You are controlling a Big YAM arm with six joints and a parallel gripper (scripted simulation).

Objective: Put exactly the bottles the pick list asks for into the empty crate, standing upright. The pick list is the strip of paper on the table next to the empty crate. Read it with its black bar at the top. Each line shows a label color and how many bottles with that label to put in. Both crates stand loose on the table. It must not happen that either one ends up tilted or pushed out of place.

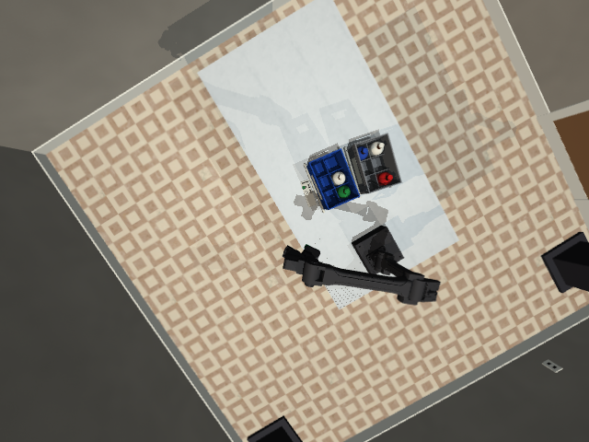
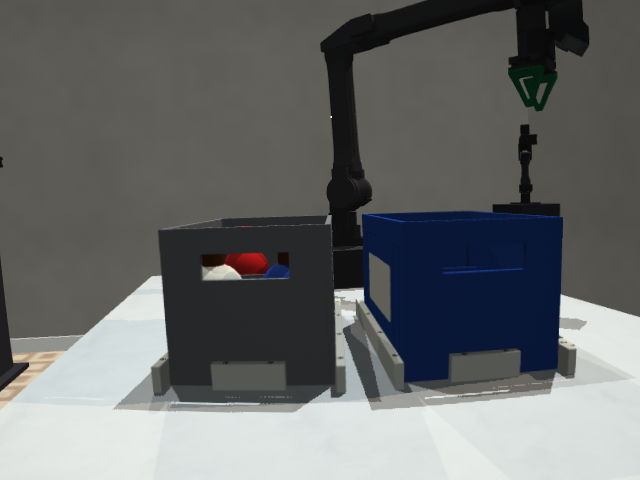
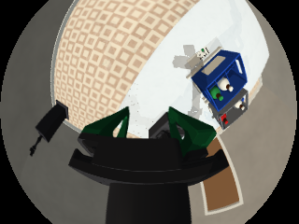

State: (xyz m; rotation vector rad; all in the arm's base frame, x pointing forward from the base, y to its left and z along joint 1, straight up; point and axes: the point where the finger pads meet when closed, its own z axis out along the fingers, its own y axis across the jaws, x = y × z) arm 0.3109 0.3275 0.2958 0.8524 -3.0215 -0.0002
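Nothing between my fingertips

Beyond them, to the right, the blue crate's point(image 1: 315, 186) point(image 2: 480, 304) point(image 3: 202, 89) raised walls and two bottles obstruct passage; its other compartments offer room.

Tiled floor point(image 1: 190, 214) point(image 3: 93, 56), surrounding the tabletop. Brown panel point(image 1: 572, 152) point(image 3: 223, 187), at three o'clock in the top view, five o'clock in the wrist view. Socket point(image 1: 551, 366), at four o'clock in the top view.
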